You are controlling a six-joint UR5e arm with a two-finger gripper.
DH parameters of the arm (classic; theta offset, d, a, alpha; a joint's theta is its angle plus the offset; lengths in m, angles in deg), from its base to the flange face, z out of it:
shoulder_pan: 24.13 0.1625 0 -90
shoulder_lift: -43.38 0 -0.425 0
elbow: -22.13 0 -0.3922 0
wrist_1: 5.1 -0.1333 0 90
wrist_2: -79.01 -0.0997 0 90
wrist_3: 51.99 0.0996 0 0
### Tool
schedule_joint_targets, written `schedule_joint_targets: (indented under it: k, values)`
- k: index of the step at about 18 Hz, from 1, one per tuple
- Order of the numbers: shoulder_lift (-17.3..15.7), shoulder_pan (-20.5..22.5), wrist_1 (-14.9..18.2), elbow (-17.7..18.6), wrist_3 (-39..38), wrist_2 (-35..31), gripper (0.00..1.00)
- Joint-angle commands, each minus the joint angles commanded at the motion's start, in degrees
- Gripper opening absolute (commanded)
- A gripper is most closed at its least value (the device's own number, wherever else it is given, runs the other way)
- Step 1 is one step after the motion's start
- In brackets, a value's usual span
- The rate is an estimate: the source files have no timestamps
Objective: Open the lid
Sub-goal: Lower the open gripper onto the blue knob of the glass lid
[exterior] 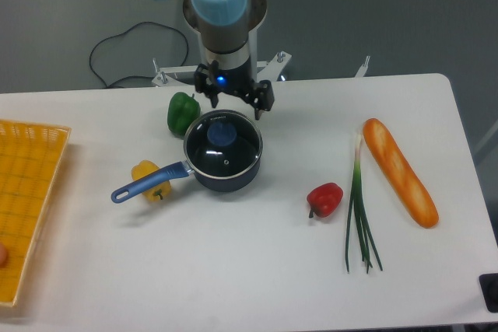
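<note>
The gripper [233, 111] hangs with fingers apart, behind the lid [223, 144]. If it drops off-centre it could miss the knob [222, 132] and shove the pan [222, 162]

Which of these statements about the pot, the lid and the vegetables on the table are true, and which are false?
1. The lid sits on the saucepan. True.
2. The claw has lifted the lid by its blue knob. False: the claw is above the far rim of the pan and the lid is still on it.
3. The green pepper lies on the far left side of the saucepan. True.
4. The red pepper is inside the yellow basket. False: it lies on the table, next to the spring onion.
</note>
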Motion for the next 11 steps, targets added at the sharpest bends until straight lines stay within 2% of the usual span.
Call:
schedule_joint_targets:
  k: [5,11]
  values:
    - [0.00,0.00,-0.36,1.85,0.00,-0.35,1.00]
    - [2.37,-0.18,-0.44,1.15,0.00,-0.79,1.00]
